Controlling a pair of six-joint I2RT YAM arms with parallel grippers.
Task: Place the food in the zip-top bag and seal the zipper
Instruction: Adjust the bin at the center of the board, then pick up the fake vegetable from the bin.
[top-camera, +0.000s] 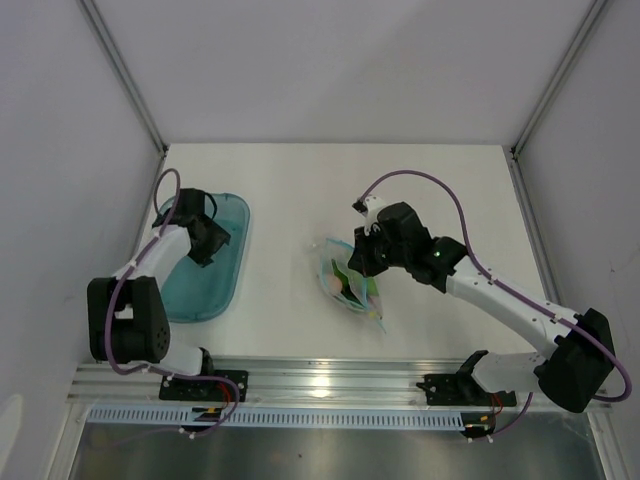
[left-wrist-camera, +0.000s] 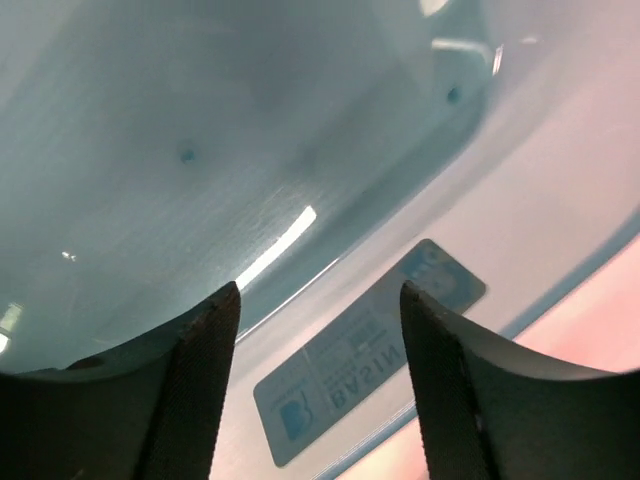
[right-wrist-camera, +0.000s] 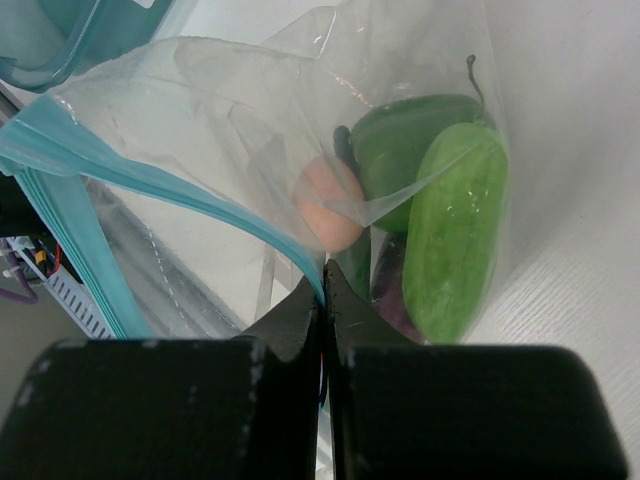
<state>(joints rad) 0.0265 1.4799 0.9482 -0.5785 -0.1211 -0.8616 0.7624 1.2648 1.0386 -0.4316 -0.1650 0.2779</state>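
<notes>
The clear zip-top bag (top-camera: 350, 283) lies mid-table with the food inside: a green cucumber-like piece (right-wrist-camera: 455, 240), a darker green piece (right-wrist-camera: 400, 140), a pink-orange piece (right-wrist-camera: 328, 205) and a dark purple one beneath. My right gripper (top-camera: 362, 262) (right-wrist-camera: 324, 270) is shut on the teal-blue zipper (right-wrist-camera: 150, 190) at the bag's mouth, lifting that edge. My left gripper (top-camera: 205, 240) (left-wrist-camera: 320, 300) is open and empty, low over the translucent blue tray (top-camera: 232, 222).
The blue oval tray (left-wrist-camera: 200, 120) at the left holds no food that I can see; a "BASIN" label (left-wrist-camera: 370, 350) shows through its side wall. White walls and frame posts close in the table on the left, right and back.
</notes>
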